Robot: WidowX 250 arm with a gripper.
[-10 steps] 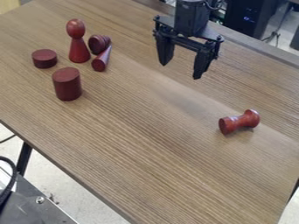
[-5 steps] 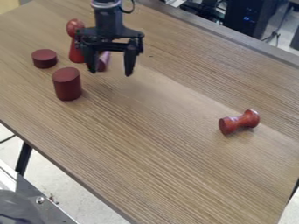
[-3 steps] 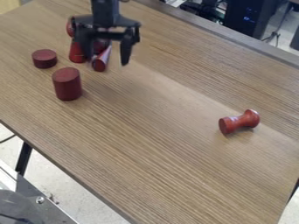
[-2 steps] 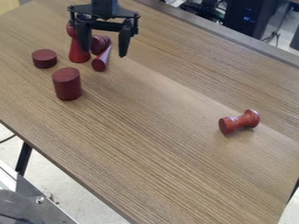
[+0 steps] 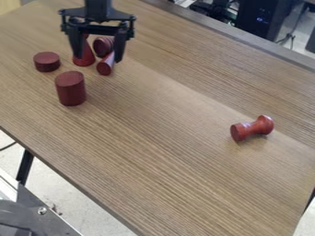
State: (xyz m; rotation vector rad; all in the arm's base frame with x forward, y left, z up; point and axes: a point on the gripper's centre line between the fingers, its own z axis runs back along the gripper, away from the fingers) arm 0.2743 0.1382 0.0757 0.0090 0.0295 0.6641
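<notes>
camera view: a waisted piece (image 5: 252, 128) lies toward the table's (image 5: 160, 156) right end, a broad stretch of wood between it and the cylinder (image 5: 71, 90) standing nearer the left edge. behind that sits a disc (image 5: 47, 61). beyond, the claw (image 5: 98, 58), spread wide and gripping nothing, hangs by the upright peg (image 5: 87, 56), ribbed piece (image 5: 103, 46) and cone (image 5: 105, 67), grouped closely.

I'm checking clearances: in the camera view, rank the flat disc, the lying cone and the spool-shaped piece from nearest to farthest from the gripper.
1. Lying cone, partly behind the gripper.
2. Flat disc, off to picture left.
3. Spool-shaped piece, far over at picture right.
</notes>
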